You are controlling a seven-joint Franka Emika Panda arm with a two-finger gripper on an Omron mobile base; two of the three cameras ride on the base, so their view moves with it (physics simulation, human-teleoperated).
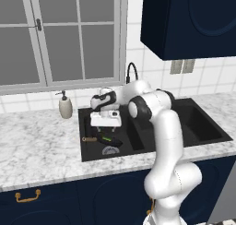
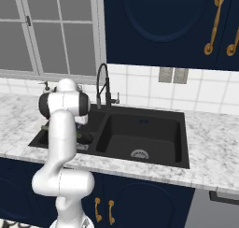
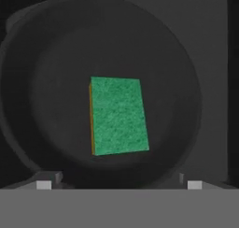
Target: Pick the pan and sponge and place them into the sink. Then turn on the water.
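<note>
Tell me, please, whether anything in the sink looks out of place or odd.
Nothing looks spilled or damaged. One small oddity: the sponge lies inside the pan, slightly askew, not on the sink floor itself. The pan sits in the left basin, its handle pointing left.

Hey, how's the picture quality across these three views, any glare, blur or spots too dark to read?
Left base view: even light, no glare; the pan in the black sink is hard to make out. Right base view: soft, the arm hides the left basin. Hand view: dim and grainy, yet the sponge stands out bright green.
</note>
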